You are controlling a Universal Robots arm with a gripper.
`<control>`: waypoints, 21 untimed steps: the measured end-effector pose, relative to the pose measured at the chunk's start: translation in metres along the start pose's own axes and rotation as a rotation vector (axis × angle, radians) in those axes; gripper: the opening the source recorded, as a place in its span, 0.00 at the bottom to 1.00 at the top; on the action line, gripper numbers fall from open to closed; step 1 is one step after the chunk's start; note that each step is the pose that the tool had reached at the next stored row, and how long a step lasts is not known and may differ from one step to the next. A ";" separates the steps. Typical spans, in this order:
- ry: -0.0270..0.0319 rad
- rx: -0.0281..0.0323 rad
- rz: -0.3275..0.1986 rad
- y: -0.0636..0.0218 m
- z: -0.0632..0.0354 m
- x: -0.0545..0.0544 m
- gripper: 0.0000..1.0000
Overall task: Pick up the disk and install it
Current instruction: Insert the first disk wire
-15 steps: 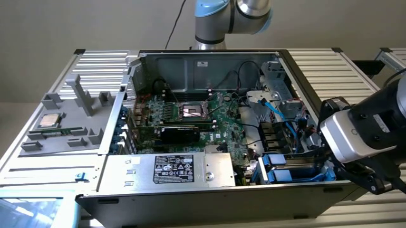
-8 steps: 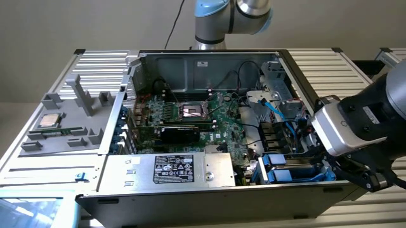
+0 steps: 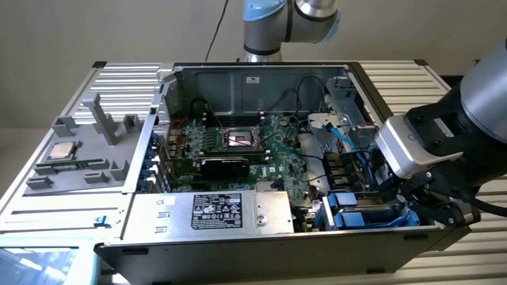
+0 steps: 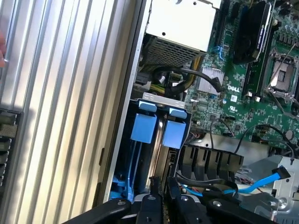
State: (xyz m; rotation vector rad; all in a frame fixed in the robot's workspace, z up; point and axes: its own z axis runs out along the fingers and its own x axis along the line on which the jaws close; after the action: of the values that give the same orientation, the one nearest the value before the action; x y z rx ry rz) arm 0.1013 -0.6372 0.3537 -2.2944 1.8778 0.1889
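Note:
The disk stands on edge in the drive bay at the case's front corner, its blue carrier tab facing away from my wrist. A second blue-tabbed carrier sits in the slot beside it. My gripper is down at the near end of the bay, its black fingers drawn close together on the disk's edge. In the exterior view the gripper reaches into the bay at the case's lower right, over the disk.
The open PC case lies on a ribbed metal table. The motherboard fills its middle and the power-supply box lies at the front. Blue cables run beside the bay. A grey fixture with a CPU chip is at the exterior view's left.

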 end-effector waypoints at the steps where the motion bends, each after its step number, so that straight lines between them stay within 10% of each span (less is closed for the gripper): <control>1: 0.0126 0.0001 -0.001 0.0003 0.0002 -0.001 0.17; 5: 0.0665 -0.0014 -0.003 0.0015 0.0013 -0.007 0.17; 9: 0.0851 -0.0010 -0.004 0.0015 0.0024 -0.014 0.17; 18: 0.1508 -0.0131 -0.006 -0.0010 0.0035 -0.030 0.17; 21: 0.1700 -0.0302 -0.004 -0.0018 0.0035 -0.034 0.17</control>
State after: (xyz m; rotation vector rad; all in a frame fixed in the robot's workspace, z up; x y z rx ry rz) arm 0.0964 -0.6036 0.3574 -2.4031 1.9606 0.0220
